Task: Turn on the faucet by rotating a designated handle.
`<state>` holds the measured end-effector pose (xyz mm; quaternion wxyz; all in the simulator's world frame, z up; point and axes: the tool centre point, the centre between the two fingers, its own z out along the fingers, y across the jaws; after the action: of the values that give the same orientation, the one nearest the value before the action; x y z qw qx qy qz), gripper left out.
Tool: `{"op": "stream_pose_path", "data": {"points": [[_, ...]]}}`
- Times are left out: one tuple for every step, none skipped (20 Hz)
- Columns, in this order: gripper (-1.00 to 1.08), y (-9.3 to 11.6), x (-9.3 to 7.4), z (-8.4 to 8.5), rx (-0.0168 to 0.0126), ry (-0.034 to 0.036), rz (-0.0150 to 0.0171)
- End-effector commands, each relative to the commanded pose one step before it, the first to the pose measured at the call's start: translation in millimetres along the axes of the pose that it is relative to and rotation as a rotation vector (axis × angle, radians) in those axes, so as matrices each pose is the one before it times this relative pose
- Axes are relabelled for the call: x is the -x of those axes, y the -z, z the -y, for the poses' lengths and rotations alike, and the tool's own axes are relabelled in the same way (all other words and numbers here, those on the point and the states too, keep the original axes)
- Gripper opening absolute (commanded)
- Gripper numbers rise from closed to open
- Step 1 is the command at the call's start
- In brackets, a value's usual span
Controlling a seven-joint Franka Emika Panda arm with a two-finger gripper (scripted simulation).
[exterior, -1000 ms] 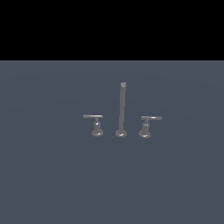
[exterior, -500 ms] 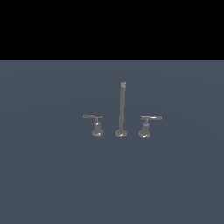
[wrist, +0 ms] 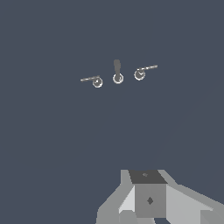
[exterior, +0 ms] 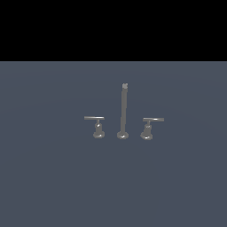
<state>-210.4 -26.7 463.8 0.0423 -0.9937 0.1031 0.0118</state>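
- Three grey metal pieces of the faucet [exterior: 123,111] in one row on a flat blue-grey table [exterior: 44,177], black band above the table's far edge in the exterior view.
- Centre: tall thin upright spout [exterior: 123,108] on a round foot, small knob at its top.
- Toward the exterior view's right, just beside the spout but apart from it: the handle [exterior: 149,127], short post on a flared base, thin lever bar on top jutting toward the exterior view's right, roughly level.
- Toward the exterior view's left, at a like gap from the spout: twin handle [exterior: 97,127], same build, bar jutting toward the exterior view's left.
- Untouched, all three pieces; no arm seen in the exterior view.
- Wrist view, from above: faucet [wrist: 118,75] small and well apart from the camera; spout [wrist: 117,71] foreshortened to a short dark stub over a ring-shaped foot.
- Same view: handle [wrist: 143,71] as a ring with its bar slightly angled away from the spout; twin handle [wrist: 92,80] as a ring with its bar pointing the opposite way.
- Near edge of the wrist view: pale grey blocky body of the gripper [wrist: 148,199], well apart from the faucet, nothing seen in its grasp.
- Jaws cut off by the picture's edge; apart or together cannot be told.
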Motion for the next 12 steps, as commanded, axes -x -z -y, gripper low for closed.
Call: {"op": "stream_pose_path", "data": {"points": [[-1.0, -7.49, -14.95, -0.84, -0.00368, -0.05227, -0.00014], [-1.0, -3.61, -6.89, -0.13, -0.00156, -0.02436, -0.00024], [-1.0, -3.98, -7.29, -0.04, -0.00156, -0.02597, -0.00025], [-1.0, -4.38, -7.67, 0.06, -0.00155, -0.0276, -0.00027], [-1.0, -4.8, -8.04, 0.17, -0.00151, -0.02923, -0.00029], [-1.0, -5.2, -8.32, 0.3, -0.00144, -0.03059, -0.00033], [-1.0, -5.43, -8.29, 0.43, -0.0013, -0.03085, -0.00035], [-1.0, -5.62, -8.2, 0.55, -0.00116, -0.03094, -0.00039], [-1.0, -5.82, -8.11, 0.66, -0.00101, -0.03102, -0.00043], [-1.0, -6.01, -8.01, 0.77, -0.00087, -0.03107, -0.00049], [-1.0, -6.2, -7.91, 0.87, -0.00072, -0.03115, -0.00055], [-1.0, -6.39, -7.8, 0.97, -0.00058, -0.0312, -0.00061]]}}
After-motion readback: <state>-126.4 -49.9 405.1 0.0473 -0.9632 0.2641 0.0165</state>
